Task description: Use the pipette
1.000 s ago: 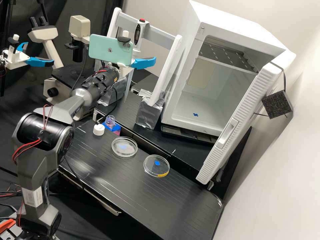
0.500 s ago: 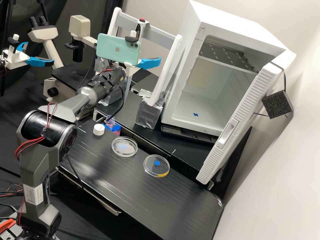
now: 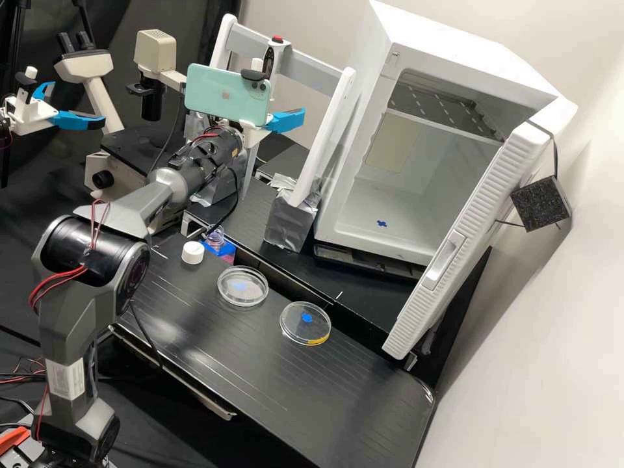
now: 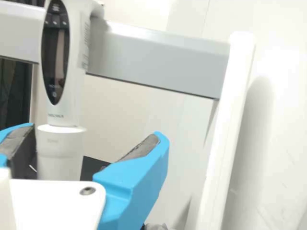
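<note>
**Robot gripper [image 4: 96, 131], fingers wide apart, lined up with a pipette [image 4: 73, 103] on its stand; the pipetting itself appears to be ahead.**

From left to right in the high view, a pale microscope [image 3: 83, 68] stands at the back. In front of it, the dark grey arm [image 3: 68, 312] rises and reaches over toward the stand [image 3: 318, 143], with a mint-green phone [image 3: 226, 95] mounted near its wrist. On the black bench [image 3: 260, 383] below, a white cap [image 3: 192, 252] rests beside a small clear bottle [image 3: 215, 233]. The bottle looks uncapped, so that preparation seems done.

Next come a clear round dish [image 3: 242, 286] and, above it at the back, the pipette, upright at the grey crossbar of its white-legged stand. In the wrist view it lies in line with the gap between the blue fingers, which are not closed on it; whether one pad brushes its side, I cannot tell. By my judgement the task is at its opening stage: the grip, the lift off the stand, drawing liquid and releasing it, probably into a dish, all remain.

Farther right sits a second round dish [image 3: 305, 323] with a yellow mark on its edge, then a white cabinet [image 3: 406, 195], its door open.
</note>
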